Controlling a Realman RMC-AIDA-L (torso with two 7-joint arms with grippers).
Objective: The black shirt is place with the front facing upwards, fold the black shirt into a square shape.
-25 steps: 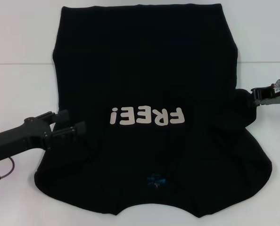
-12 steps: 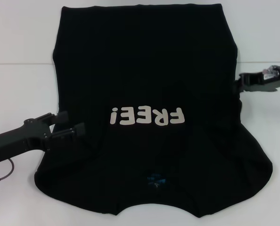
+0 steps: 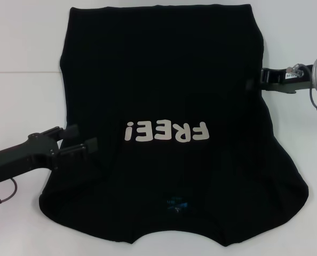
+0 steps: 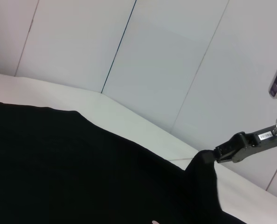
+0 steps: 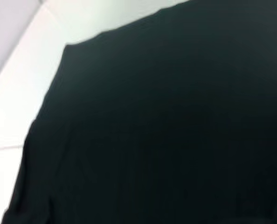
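Note:
The black shirt (image 3: 164,69) lies spread on the white table, its white "FREE!" letters (image 3: 166,132) facing up and a small blue neck label (image 3: 177,204) near the front edge. My left gripper (image 3: 84,138) hovers open at the shirt's left edge, its two black fingers apart over the cloth. At the shirt's right edge, my right gripper (image 3: 253,82) is shut on the fabric. In the left wrist view the cloth (image 4: 82,172) rises in a peak to the right gripper (image 4: 218,154). Black shirt cloth (image 5: 166,121) fills the right wrist view.
The white table (image 3: 20,101) shows bare strips left and right of the shirt, with a seam line across it. A thin cable (image 3: 4,198) hangs under my left arm. Pale wall panels (image 4: 166,56) stand behind the table.
My right gripper has moved toward the table's far side and slightly inward, taking the shirt's right edge with it. The left gripper has stayed in place.

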